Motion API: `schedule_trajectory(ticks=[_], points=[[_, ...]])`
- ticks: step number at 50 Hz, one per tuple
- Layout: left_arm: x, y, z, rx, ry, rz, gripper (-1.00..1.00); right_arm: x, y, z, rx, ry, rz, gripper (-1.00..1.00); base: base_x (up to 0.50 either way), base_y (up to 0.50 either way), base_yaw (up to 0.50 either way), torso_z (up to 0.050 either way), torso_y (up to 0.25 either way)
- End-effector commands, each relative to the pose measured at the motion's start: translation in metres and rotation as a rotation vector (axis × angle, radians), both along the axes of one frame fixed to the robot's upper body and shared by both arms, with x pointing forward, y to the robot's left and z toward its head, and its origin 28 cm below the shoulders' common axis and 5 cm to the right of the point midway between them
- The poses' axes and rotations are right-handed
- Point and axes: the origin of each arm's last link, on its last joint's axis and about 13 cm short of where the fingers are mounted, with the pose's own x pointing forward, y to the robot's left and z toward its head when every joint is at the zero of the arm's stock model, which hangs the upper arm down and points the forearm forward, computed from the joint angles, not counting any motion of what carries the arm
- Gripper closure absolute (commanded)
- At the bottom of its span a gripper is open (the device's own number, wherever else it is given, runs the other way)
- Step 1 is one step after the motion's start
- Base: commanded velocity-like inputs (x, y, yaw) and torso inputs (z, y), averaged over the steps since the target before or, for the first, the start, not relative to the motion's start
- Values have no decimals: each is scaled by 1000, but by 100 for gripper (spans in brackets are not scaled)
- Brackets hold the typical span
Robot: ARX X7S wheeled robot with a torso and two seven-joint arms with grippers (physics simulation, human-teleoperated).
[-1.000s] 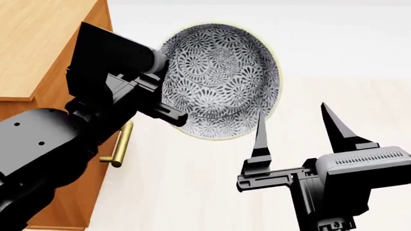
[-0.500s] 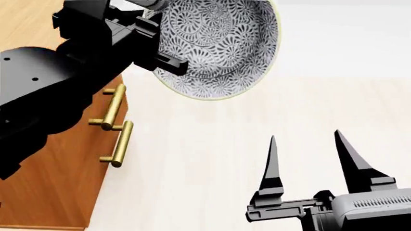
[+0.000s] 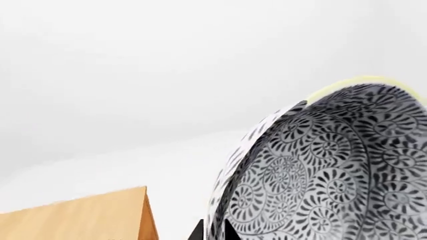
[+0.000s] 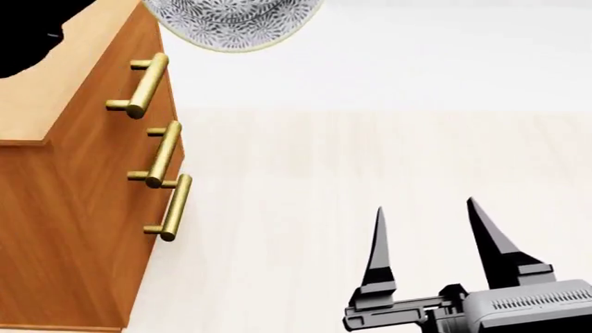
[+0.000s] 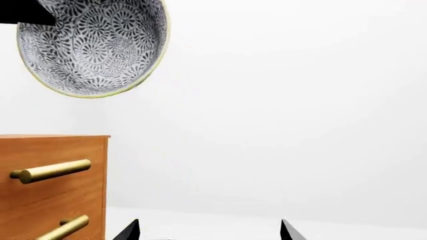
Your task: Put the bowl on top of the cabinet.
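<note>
The left arm has swung the bowl (image 5: pixel 93 46) up, tilted and now higher than the cabinet (image 4: pixel 65 229) but still mostly out in front of it, yet to move over the top; its jaws are hidden, while the right gripper (image 4: pixel 425 232) hangs wide open, empty.

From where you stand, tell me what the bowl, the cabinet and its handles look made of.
The bowl: probably glazed ceramic, smooth with a dense grey floral print and pale rim. The cabinet: wood or veneer, orange-brown with faint grain, satin. The handles: brass-like metal bars, shiny gold.
</note>
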Motion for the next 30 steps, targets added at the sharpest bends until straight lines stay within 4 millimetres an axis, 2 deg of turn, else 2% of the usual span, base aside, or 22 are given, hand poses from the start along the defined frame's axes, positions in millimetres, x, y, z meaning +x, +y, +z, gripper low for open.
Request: schedule_trajectory(ticks=[1,8,14,16,30], points=[[2,16,30,-75,20,82,100,1,2,-2,-5,5,3,-100,0,0,0,0,0],[12,28,41,-164,104,128,100,1,2,-2,-6,8,6,-100,0,0,0,0,1],[25,39,42,-254,203,162,100,0,2,-5,-4,13,6,-100,0,0,0,0,0],[30,48,41,-355,288,180,100,-2,2,-6,-1,12,4,-100,0,0,0,0,0],[29,70,32,-465,397,251,100,-9,3,-7,-10,-9,-3,-100,0,0,0,0,0]])
